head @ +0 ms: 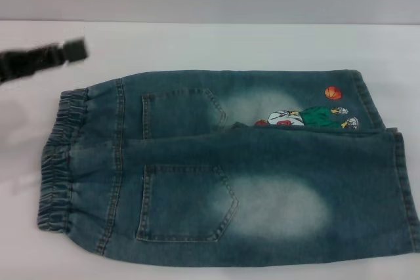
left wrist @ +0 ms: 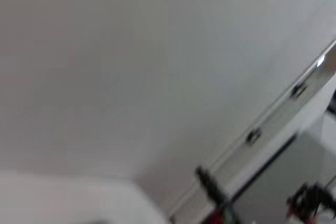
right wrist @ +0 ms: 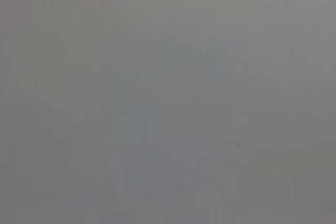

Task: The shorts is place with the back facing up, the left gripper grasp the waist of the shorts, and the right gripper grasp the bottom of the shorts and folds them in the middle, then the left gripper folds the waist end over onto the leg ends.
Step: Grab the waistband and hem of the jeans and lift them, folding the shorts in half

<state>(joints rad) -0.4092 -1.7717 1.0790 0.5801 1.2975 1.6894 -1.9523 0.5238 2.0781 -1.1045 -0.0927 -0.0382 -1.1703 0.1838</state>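
The shorts (head: 230, 168) lie flat on the white worktop (head: 197, 47), back side up with both patch pockets showing, and their long axis runs across the worktop from its left side to its right. The waist of the shorts (head: 60, 162), the puckered elastic band, is the end toward the worktop's left edge; the bottom of the shorts (head: 400, 181), with its two stitched hems and the cartoon print on the far leg, points toward the right edge. The shorts are not yet folded along the middle.

The left gripper (head: 73, 50) hovers over bare worktop near the left edge, toward the far side, above and beyond the waistband and clear of the cloth. So the waist lies toward the near edge from it, a short way off, and this arm is by far the nearer one to that end. Its arm reaches in from the left, roughly level. The gripper is blurred, so I cannot tell whether it is spread or pressed together; it holds nothing.

The right gripper is not in view in the head view, and its wrist view shows only a featureless grey.
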